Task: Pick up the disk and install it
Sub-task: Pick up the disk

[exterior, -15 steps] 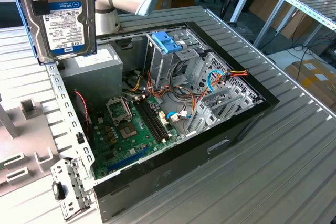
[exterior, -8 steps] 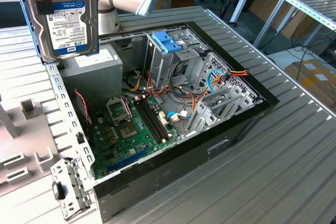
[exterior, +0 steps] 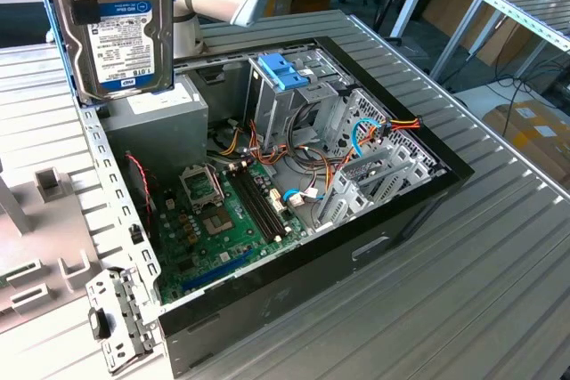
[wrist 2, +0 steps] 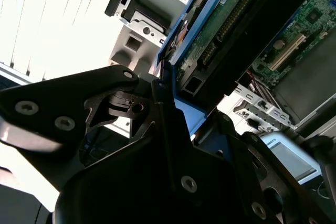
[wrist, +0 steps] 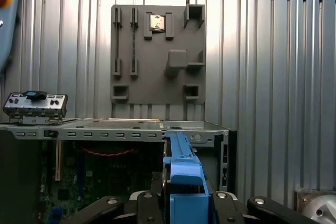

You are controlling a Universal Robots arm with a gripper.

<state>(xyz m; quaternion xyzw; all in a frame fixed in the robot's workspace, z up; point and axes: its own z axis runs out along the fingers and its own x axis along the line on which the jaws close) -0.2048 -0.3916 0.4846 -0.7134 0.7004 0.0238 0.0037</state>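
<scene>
1. Step in hand, as judged: carriage. The disk is held in the air and is not yet seated in the computer case.
2. To do the carriage well, the grip should stay square on the carrier so the disk cannot swing. The path should clear the loose cables and the power-supply box. The disk's long edge wants lining up with the drive bay before any descent.
3. Gripper: closed. In the first wrist view its fingers clamp either side of the blue carrier that frames the disk.
4. The disk hangs upright directly below the gripper and is gripped at its upper end, label toward the exterior view. It is over the case's far corner at the exterior view's left, above the power-supply box and well apart from the drive bay.
5. In the second wrist view the disk's circuit-board side faces the camera.
</scene>
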